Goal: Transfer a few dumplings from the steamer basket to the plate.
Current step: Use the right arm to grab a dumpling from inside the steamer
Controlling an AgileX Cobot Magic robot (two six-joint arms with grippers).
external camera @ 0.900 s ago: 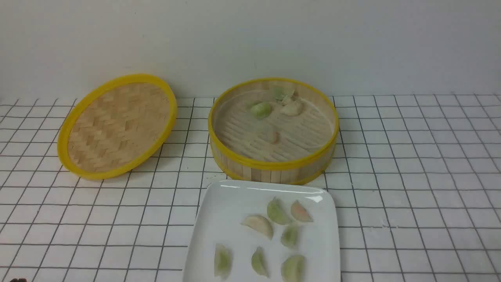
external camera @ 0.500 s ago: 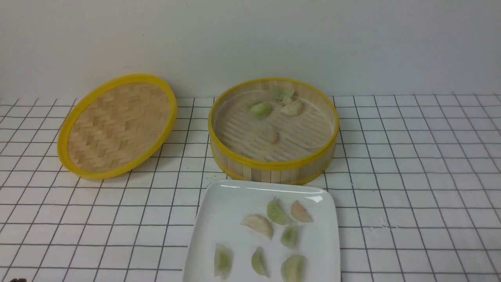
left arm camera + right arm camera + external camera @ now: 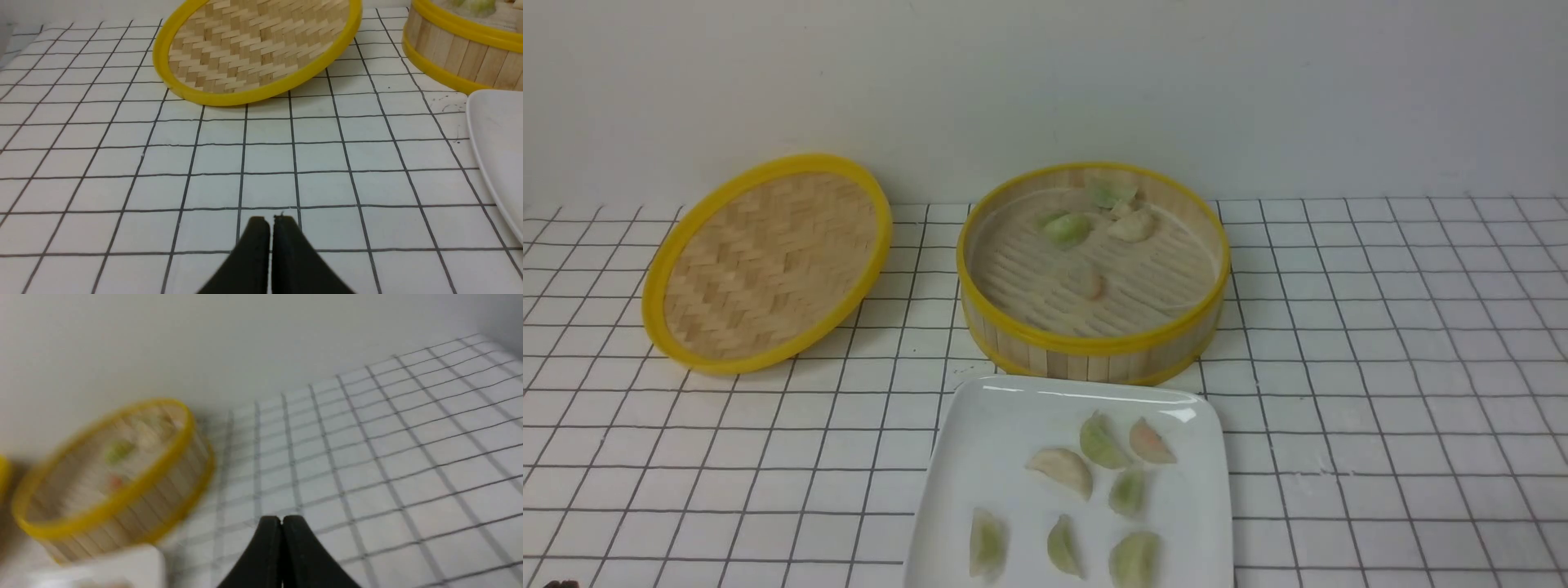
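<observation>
Your left jaws (image 3: pixel 271 222): closed to a hairline, nothing held. Your right jaws (image 3: pixel 282 520): shut, holding nothing. Dumplings (image 3: pixel 1062 471): seven visible on your white plate (image 3: pixel 964 457), others in the steamer basket (image 3: pixel 1094 327) behind; arrangement unchanged. Woven lid (image 3: pixel 776 265): left of basket, on table (image 3: pixel 727 465).

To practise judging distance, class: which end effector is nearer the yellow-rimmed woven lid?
Left. The left end effector is on the yellow-rimmed woven lid's side, facing it; the right end effector is farther, beyond the white square plate.
</observation>
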